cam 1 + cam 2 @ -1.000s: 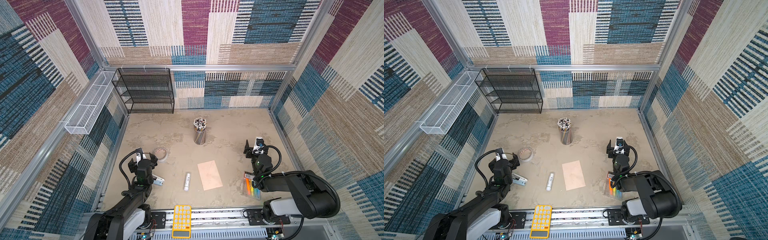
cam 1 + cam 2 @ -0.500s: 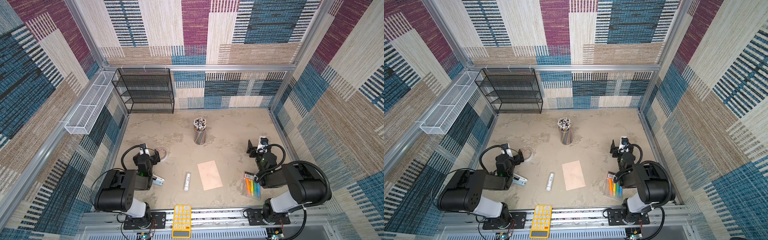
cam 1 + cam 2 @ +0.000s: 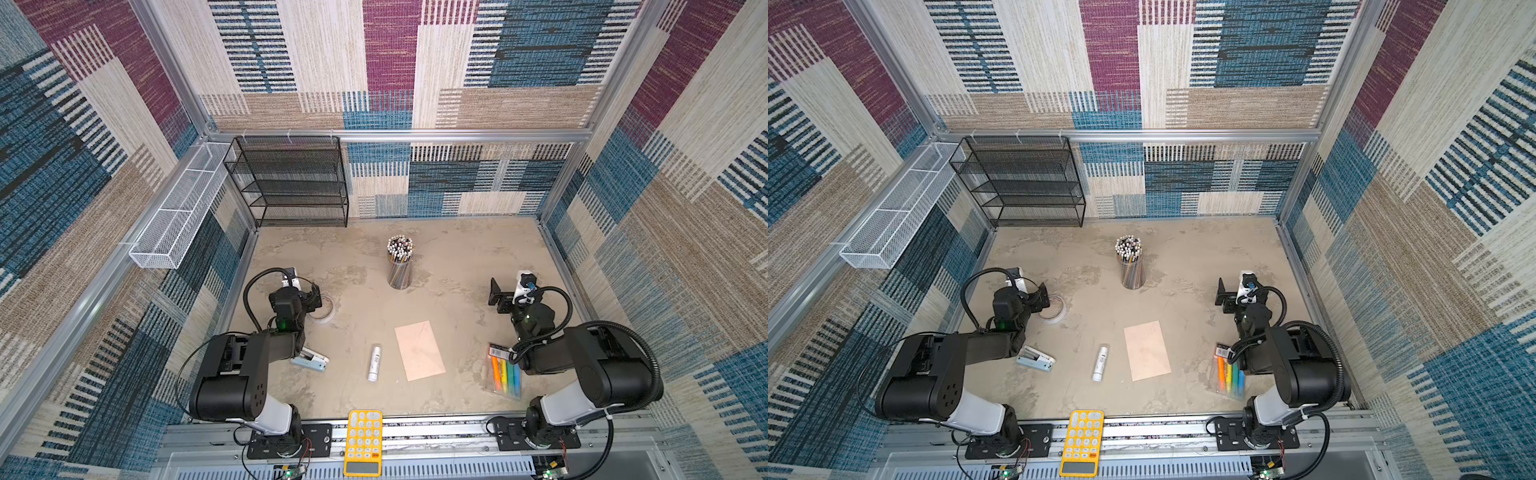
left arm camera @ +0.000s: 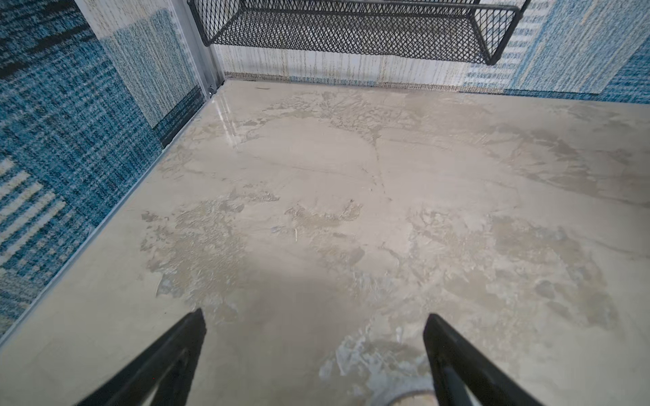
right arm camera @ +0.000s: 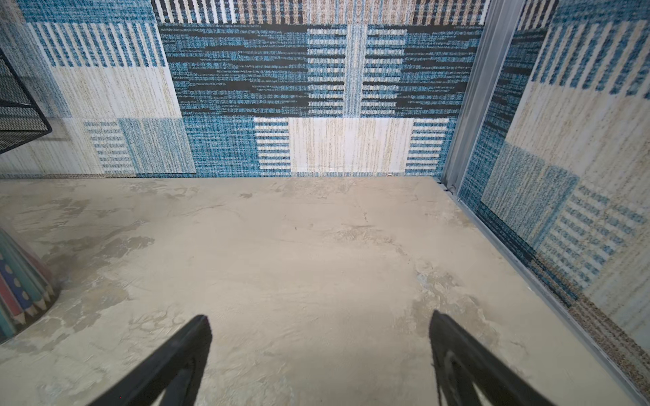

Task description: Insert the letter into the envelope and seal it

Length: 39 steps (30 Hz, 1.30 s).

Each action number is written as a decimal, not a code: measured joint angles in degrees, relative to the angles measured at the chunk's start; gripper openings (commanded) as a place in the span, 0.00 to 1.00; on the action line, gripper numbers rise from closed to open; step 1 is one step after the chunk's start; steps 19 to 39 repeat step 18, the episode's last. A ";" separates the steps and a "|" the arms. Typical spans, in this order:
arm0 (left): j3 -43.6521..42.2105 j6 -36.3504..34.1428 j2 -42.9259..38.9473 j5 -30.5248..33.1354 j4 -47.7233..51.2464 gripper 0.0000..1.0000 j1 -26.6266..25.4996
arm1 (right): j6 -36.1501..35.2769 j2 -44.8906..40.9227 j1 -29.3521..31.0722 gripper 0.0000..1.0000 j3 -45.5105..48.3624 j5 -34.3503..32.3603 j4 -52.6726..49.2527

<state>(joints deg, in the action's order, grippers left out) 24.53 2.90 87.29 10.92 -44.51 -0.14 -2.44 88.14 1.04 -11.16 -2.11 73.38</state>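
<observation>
the mottled beige stone-look tabletop (image 3: 457,257) lies mostly bare across its far half, save for the cup of pencils, hemmed by aluminium rails and carpet-patterned walls. a black wire-mesh shelf rack (image 3: 291,183) fills the far left corner. the pale peach-tan rectangular paper envelope (image 3: 419,350) lies flat near the front middle, between the arms and well apart from both. the left gripper (image 4: 314,316) and right gripper (image 5: 318,318) each stand wide over bare table, holding nothing. the envelope shows only in both top views. the right wrist view catches the clear cup of coloured pencils (image 5: 17,291) up close.
</observation>
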 measured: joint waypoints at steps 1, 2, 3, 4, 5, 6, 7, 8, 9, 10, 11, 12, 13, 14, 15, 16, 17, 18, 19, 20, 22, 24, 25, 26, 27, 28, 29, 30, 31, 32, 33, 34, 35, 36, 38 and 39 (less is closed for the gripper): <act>0.00 0.00 0.00 -0.50 0.26 0.99 0.02 | 0.00 0.00 0.00 1.00 -0.02 0.00 0.00; 0.00 0.00 0.00 -0.50 0.50 0.99 0.02 | 0.00 0.00 0.00 1.00 -0.02 0.00 0.00; 0.02 0.00 0.00 -0.52 0.79 0.99 0.02 | 0.00 0.00 0.00 1.00 -0.02 0.00 -0.02; 0.09 0.00 0.00 -0.55 1.09 0.99 0.02 | 0.00 0.00 0.00 1.00 -0.02 0.00 -0.02; 0.11 0.00 0.00 -0.55 1.31 0.99 0.00 | 0.00 0.00 0.00 1.00 -0.04 0.00 -0.02; 0.11 0.00 0.00 -0.55 1.49 0.99 0.00 | 0.00 0.00 0.00 1.00 -0.04 0.02 -0.02; 0.11 0.00 0.00 -0.55 1.57 0.99 0.00 | 0.00 0.00 0.00 1.00 -0.04 0.02 -0.02; 0.11 0.00 0.00 -0.55 1.70 0.99 0.00 | 0.00 0.00 -0.02 1.00 -0.07 0.02 -0.02; 0.11 0.00 0.00 -0.57 1.81 0.99 0.00 | 0.00 0.00 -0.02 1.00 -0.09 0.02 -0.04; 0.11 0.00 0.00 -0.57 1.88 0.99 0.00 | 0.00 0.00 -0.04 1.00 -0.09 0.02 -0.04; 0.11 0.00 0.00 -0.57 1.88 0.99 0.00 | 0.00 0.00 -0.04 1.00 -0.09 0.02 -0.04; 0.11 0.00 -0.04 -0.57 1.88 0.99 0.00 | 0.00 0.02 -0.04 1.00 -0.09 0.02 -0.04; 0.11 0.00 -0.07 -0.57 1.88 0.99 0.00 | 0.00 0.02 -0.04 1.00 -0.09 0.02 -0.04; 0.11 0.00 -0.09 -0.57 1.88 0.99 0.00 | 0.00 0.02 -0.04 1.00 -0.11 0.02 -0.04; 0.11 0.00 -0.09 -0.57 1.88 0.99 0.00 | 0.00 0.02 -0.04 1.00 -0.13 0.02 -0.11; 0.11 0.00 -0.09 -0.59 1.88 0.99 0.00 | 0.00 0.02 -0.04 1.00 -0.15 0.02 -0.13; 0.11 0.00 -0.09 -0.59 1.88 0.99 0.00 | 0.00 0.02 -0.04 1.00 -0.15 0.02 -0.17; 0.11 0.00 -0.09 -0.59 1.88 0.99 0.00 | 0.00 0.02 -0.04 1.00 -0.15 0.02 -0.20; 0.11 0.00 -0.09 -0.59 1.88 0.99 0.00 | 0.00 0.02 -0.04 1.00 -0.15 0.02 -0.20; 0.11 0.00 -0.09 -0.59 1.88 0.99 0.00 | 0.00 0.02 -0.04 1.00 -0.15 0.02 -0.20; 0.11 0.00 -0.09 -0.59 1.88 0.99 0.00 | 0.00 0.02 -0.04 1.00 -0.15 0.02 -0.20; 0.11 0.00 -0.09 -0.59 1.88 0.99 0.00 | 0.00 0.02 -0.04 1.00 -0.15 0.02 -0.20; 0.11 0.00 -0.09 -0.59 1.88 0.99 0.00 | 0.00 0.02 -0.04 1.00 -0.15 0.02 -0.20; 0.11 0.00 -0.09 -0.59 1.88 0.99 0.00 | 0.00 0.02 -0.04 1.00 -0.15 0.02 -0.20; 0.11 0.00 -0.09 -0.59 1.88 0.99 0.00 | 0.00 0.02 -0.04 1.00 -0.15 0.02 -0.20; 0.11 0.00 -0.09 -0.59 1.88 0.99 0.00 | 0.00 0.02 -0.04 1.00 -0.15 0.02 -0.20; 0.11 0.00 -0.09 -0.59 1.88 0.99 0.00 | 0.00 0.02 -0.04 1.00 -0.15 0.02 -0.20; 0.11 0.00 -0.09 -0.59 1.88 0.99 0.00 | 0.00 0.02 -0.04 1.00 -0.15 0.02 -0.20; 0.11 0.00 -0.09 -0.59 1.88 0.99 0.00 | 0.00 0.02 -0.04 1.00 -0.15 0.02 -0.20; 0.11 0.00 -0.09 -0.59 1.88 0.99 0.00 | 0.00 0.02 -0.04 1.00 -0.15 0.02 -0.20; 0.11 0.00 -0.09 -0.59 1.88 0.99 0.00 | 0.00 0.02 -0.04 1.00 -0.15 0.02 -0.20; 0.11 0.00 -0.09 -0.59 1.88 0.99 0.00 | 0.00 0.02 -0.04 1.00 -0.15 0.02 -0.20; 0.11 0.00 -0.09 -0.59 1.88 0.99 0.00 | 0.00 0.02 -0.04 1.00 -0.15 0.02 -0.20; 0.11 0.00 -0.09 -0.59 1.88 0.99 0.00 | 0.00 0.02 -0.04 1.00 -0.15 0.02 -0.20; 0.11 0.00 -0.09 -0.59 1.88 0.99 0.00 | 0.00 0.02 -0.04 1.00 -0.15 0.02 -0.20; 0.11 0.00 -0.09 -0.59 1.88 0.99 0.00 | 0.00 0.02 -0.04 1.00 -0.15 0.02 -0.20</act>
